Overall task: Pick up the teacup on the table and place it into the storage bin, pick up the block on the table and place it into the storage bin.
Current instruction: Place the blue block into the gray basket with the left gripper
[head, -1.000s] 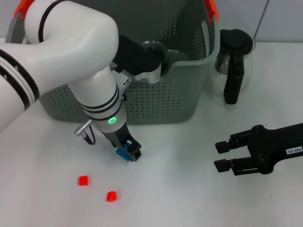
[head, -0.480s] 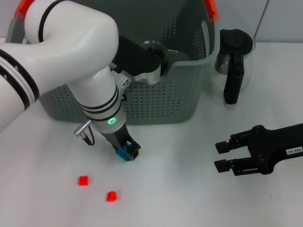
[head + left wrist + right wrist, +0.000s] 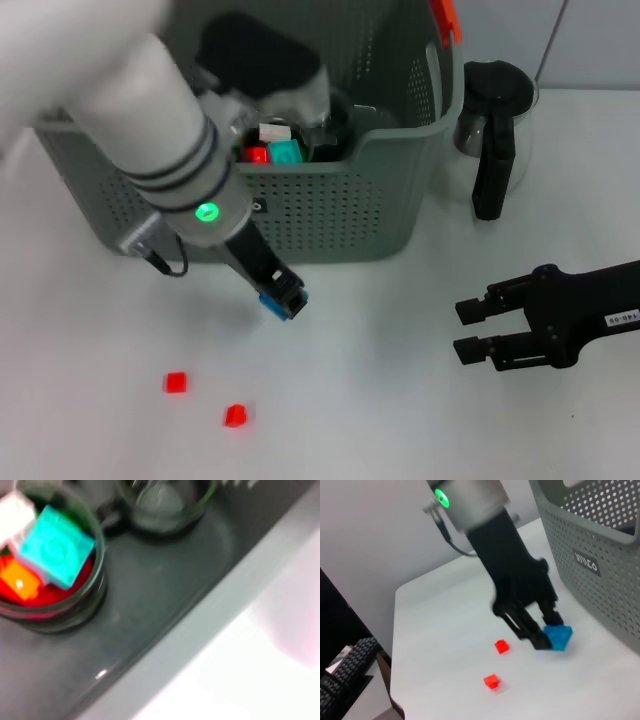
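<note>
My left gripper (image 3: pixel 283 300) is shut on a blue block (image 3: pixel 286 304), low over the table in front of the storage bin (image 3: pixel 330 215). The right wrist view shows the same blue block (image 3: pixel 558 637) pinched between the black fingers (image 3: pixel 532 632). It does not touch the table. Inside the grey bin stand an empty glass teacup (image 3: pixel 335 118) and a glass cup (image 3: pixel 268 152) holding red, teal and white blocks. In the left wrist view both show, the teacup (image 3: pixel 165 502) and the filled cup (image 3: pixel 47 567). My right gripper (image 3: pixel 463 330) rests open at the table's right.
Two small red blocks (image 3: pixel 176 381) (image 3: pixel 235 414) lie on the white table at the front left, also seen as red blocks (image 3: pixel 502 646) (image 3: pixel 491 681) from the right wrist. A glass pot with a black handle (image 3: pixel 494 140) stands right of the bin.
My left arm has swung up and to the left, uncovering the bin's inside. The blue block in its gripper moved a little right and toward the bin. The right arm stayed still.
</note>
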`<action>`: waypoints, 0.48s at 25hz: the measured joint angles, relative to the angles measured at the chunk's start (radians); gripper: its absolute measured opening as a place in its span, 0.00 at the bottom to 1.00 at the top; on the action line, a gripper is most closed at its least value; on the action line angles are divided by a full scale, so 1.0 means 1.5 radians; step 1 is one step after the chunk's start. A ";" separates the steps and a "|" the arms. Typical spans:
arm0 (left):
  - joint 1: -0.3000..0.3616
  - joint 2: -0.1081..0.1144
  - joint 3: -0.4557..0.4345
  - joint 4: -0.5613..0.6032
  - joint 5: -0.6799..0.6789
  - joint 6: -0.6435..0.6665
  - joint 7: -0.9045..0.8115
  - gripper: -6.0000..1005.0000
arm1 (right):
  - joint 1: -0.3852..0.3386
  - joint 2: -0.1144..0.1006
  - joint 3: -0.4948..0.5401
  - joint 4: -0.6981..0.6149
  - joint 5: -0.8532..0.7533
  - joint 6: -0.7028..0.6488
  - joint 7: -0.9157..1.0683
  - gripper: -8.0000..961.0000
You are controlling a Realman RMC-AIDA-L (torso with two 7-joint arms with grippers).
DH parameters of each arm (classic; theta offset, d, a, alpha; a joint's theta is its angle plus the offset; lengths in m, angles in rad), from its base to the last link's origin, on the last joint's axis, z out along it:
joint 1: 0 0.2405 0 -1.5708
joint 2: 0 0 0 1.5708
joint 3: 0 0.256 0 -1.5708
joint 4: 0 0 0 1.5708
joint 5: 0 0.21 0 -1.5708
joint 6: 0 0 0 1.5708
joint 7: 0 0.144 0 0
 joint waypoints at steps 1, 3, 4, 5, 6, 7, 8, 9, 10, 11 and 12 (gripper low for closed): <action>0.006 0.001 -0.022 0.022 -0.014 0.017 0.017 0.41 | 0.000 0.000 0.000 -0.001 0.000 0.000 0.001 0.59; 0.023 0.002 -0.099 0.078 -0.068 0.067 0.066 0.41 | 0.001 0.000 0.000 -0.002 0.000 0.000 0.002 0.59; 0.028 0.003 -0.138 0.101 -0.094 0.087 0.092 0.41 | 0.001 0.000 0.000 -0.002 0.000 0.000 0.002 0.59; 0.032 0.003 -0.168 0.113 -0.114 0.105 0.110 0.41 | 0.002 0.001 0.000 -0.002 0.000 0.000 0.003 0.59; 0.034 0.004 -0.217 0.126 -0.144 0.128 0.137 0.41 | 0.003 0.001 0.000 -0.002 0.000 0.000 0.003 0.59; 0.034 0.006 -0.266 0.131 -0.176 0.155 0.166 0.41 | 0.003 0.001 0.000 -0.002 0.000 0.000 0.003 0.59; 0.032 0.008 -0.290 0.131 -0.187 0.165 0.177 0.41 | 0.004 0.001 0.000 -0.002 0.000 0.001 0.004 0.59; 0.030 0.011 -0.326 0.131 -0.206 0.181 0.194 0.41 | 0.005 0.002 0.000 -0.001 0.000 0.001 0.004 0.59; 0.026 0.016 -0.361 0.130 -0.228 0.193 0.211 0.41 | 0.006 0.002 0.000 -0.001 0.000 0.001 0.004 0.59; 0.025 0.019 -0.376 0.129 -0.240 0.198 0.217 0.41 | 0.006 0.002 0.000 -0.001 0.000 0.001 0.005 0.59; 0.024 0.028 -0.403 0.129 -0.260 0.202 0.225 0.41 | 0.006 0.002 0.000 -0.001 0.000 0.001 0.005 0.59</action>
